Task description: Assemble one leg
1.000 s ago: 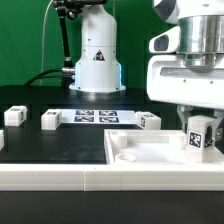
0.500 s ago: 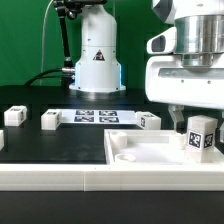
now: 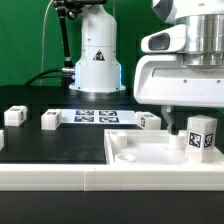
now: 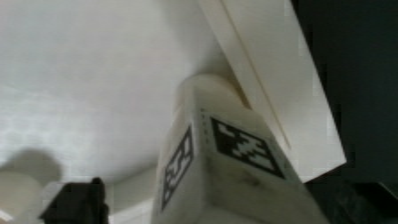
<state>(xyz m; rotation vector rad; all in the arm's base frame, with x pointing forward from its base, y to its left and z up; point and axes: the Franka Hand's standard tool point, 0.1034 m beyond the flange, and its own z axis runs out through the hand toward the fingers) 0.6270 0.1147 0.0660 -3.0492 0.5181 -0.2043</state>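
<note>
Legs numbered five: four loose on the black worktop, one leg upright at the white panel's three-o'clock corner. Fingers stood open on either side of it, gripping nothing. Only the wrist view showed its two tagged faces close.

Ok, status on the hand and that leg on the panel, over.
Hand open, around the leg, not gripping. Leg upright in the white panel corner on the exterior view's right. Four loose legs behind; nothing in the way.
</note>
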